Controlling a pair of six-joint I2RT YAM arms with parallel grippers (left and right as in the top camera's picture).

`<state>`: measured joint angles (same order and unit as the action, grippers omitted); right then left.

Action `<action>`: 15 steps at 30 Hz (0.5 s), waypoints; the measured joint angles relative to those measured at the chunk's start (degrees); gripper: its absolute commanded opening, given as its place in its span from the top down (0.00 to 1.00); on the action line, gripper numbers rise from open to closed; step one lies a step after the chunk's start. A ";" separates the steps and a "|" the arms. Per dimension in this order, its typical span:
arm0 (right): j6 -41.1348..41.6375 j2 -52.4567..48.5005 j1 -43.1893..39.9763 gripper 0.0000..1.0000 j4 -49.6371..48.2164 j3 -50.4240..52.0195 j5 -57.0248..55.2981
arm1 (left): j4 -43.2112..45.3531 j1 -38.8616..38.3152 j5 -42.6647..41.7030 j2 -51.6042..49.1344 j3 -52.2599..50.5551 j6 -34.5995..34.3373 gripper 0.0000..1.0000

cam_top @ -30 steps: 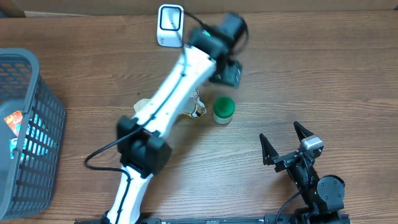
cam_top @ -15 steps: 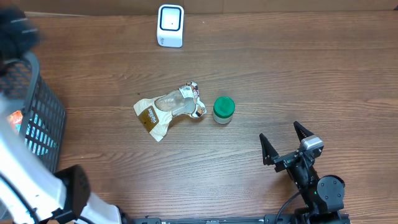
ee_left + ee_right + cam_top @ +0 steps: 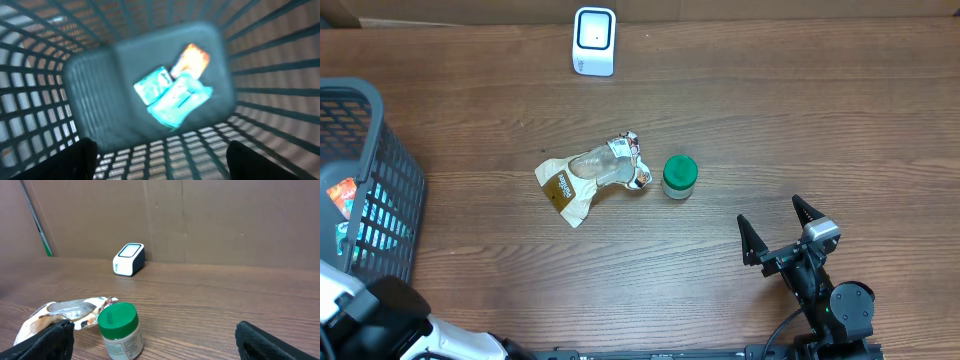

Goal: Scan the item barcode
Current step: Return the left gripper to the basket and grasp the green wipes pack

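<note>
On the desk, pouch and jar are judged unscanned; the left fingers, swung from scanner to basket, are held wide and empty, like the right fingers.

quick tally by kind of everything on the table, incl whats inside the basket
scanner: 1
basket: 1
green-lidded jar: 1
crumpled packet on the table: 1
packets inside the basket: 3 (2 teal, 1 orange; view is blurred)
total: 7
</note>
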<state>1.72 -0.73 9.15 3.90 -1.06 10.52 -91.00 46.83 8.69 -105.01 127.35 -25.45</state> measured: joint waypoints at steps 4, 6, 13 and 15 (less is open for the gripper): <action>0.00 0.00 0.00 0.00 -0.02 0.00 0.00 | 7.52 0.04 -0.20 -0.26 -13.31 2.62 0.19; 0.00 0.00 0.00 0.00 0.04 0.00 0.02 | 11.26 0.04 -0.66 -0.52 -18.38 4.07 0.20; 0.00 0.00 0.00 0.00 0.02 0.00 0.00 | 23.39 0.04 -3.19 -0.59 -34.60 10.73 0.27; 0.00 0.00 0.00 0.00 0.00 0.00 0.00 | 25.99 0.04 -4.22 -0.59 -37.73 12.57 0.29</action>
<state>1.72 -0.73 9.15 3.90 -1.06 10.52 -65.01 46.87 4.47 -105.60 89.62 -12.88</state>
